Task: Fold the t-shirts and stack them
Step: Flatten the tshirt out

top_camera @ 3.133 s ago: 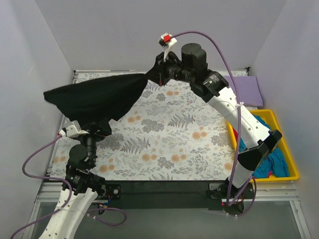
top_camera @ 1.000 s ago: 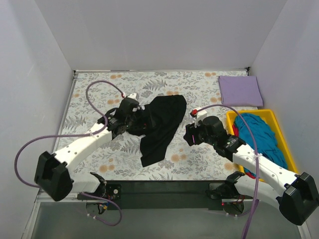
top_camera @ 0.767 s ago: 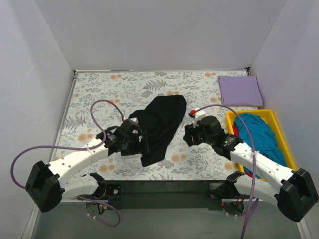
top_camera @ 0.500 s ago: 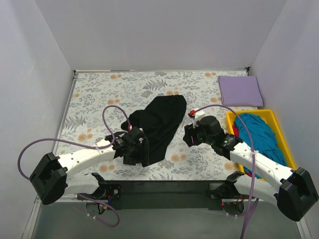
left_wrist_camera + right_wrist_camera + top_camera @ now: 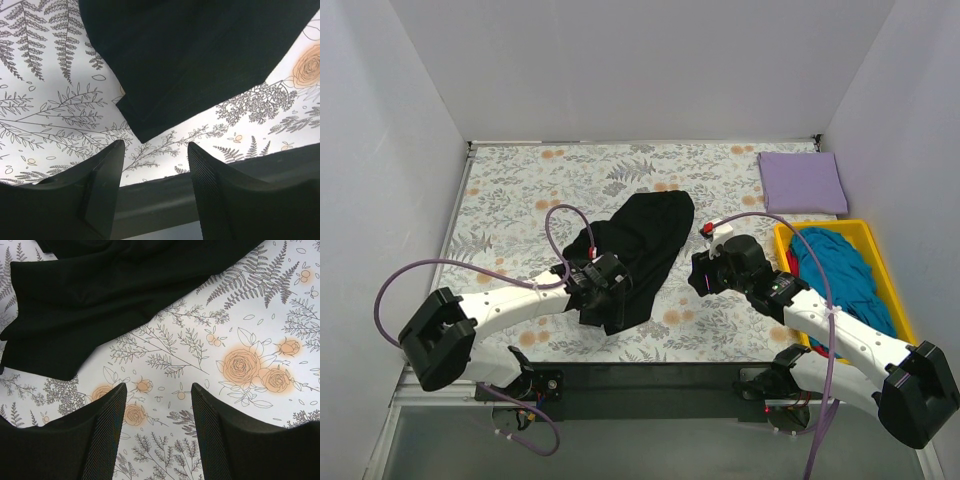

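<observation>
The black t-shirt (image 5: pixel 638 248) lies spread and rumpled on the middle of the floral cloth (image 5: pixel 520 190). My left gripper (image 5: pixel 608 298) hovers at its near corner. In the left wrist view that pointed corner (image 5: pixel 142 136) sits just beyond my left gripper (image 5: pixel 155 155), which is open with nothing between its fingers. My right gripper (image 5: pixel 698 272) is to the right of the shirt's edge. In the right wrist view it (image 5: pixel 157 395) is open over bare cloth, with the black t-shirt (image 5: pixel 125 290) ahead. A folded lavender t-shirt (image 5: pixel 803 181) lies at the back right.
A yellow tray (image 5: pixel 825 226) at the right edge holds a bunched teal t-shirt (image 5: pixel 850 275). The table's dark front edge (image 5: pixel 165 200) shows just below the left fingertips. Grey walls close in the left, back and right sides.
The shirt, held up by my right gripper three seconds ago, now lies on the table. Over the last second my left gripper slid forward along the shirt to its near corner and narrowed. The right arm barely moved.
</observation>
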